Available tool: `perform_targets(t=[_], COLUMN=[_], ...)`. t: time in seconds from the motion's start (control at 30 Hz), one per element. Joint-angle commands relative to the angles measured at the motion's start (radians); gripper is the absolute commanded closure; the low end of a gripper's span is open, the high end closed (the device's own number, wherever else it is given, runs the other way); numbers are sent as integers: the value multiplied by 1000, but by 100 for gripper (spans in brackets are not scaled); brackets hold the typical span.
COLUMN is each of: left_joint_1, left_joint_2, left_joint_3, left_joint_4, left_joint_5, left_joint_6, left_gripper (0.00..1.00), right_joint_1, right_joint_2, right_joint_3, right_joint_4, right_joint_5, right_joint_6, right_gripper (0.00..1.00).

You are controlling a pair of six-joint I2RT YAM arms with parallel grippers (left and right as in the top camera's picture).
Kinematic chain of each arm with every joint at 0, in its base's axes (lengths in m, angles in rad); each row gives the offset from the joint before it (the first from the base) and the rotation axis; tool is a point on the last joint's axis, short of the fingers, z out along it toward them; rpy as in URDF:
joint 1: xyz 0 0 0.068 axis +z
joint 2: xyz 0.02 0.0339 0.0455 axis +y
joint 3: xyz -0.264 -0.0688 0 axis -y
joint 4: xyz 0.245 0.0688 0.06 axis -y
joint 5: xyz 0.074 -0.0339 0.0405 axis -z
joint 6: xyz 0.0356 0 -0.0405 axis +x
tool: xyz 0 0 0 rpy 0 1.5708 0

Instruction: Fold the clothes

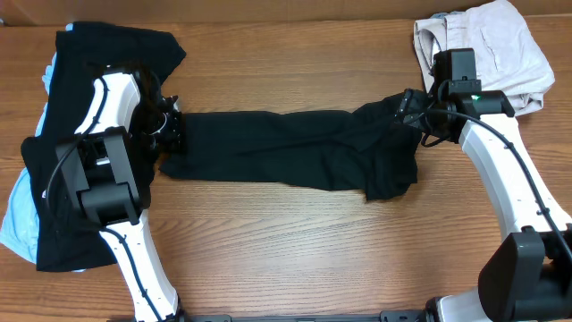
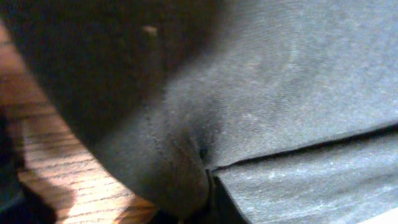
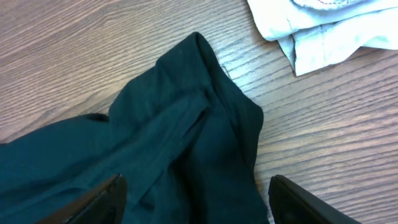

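- Pile (image 1: 71, 49): far left; black and pale blue garments heaped, unfolded;
- Left gripper (image 1: 168, 127): clenched, apparently on the Shirt's left end; its camera shows mostly fabric;
- Shirt (image 1: 286, 148): stretched across the centre, rumpled, no fold made;
- Right gripper (image 3: 196, 202): released, jaws straddling the right end;
- Trousers (image 1: 500, 45): far right, bunched; folding barely begun.

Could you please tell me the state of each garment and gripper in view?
black garment: laid out long, rumpled, unfolded
left gripper: shut on its left end
right gripper: open over its right end
beige trousers: loosely bunched
left pile: heaped, unfolded
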Motion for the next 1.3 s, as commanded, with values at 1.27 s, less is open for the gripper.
perform_targets(t=[1.27], left_joint_1=[-420], left_joint_2=[58], left_joint_3=[576], left_joint_4=[-388], left_joint_5=[-111], left_joint_6=[-44], left_gripper=[78], right_joint_1=[-3], right_joint_2=[-2], right_joint_3=[-59], right_joint_4=[5], right_joint_5=[-146], right_joint_6=[-4], right_gripper=[18])
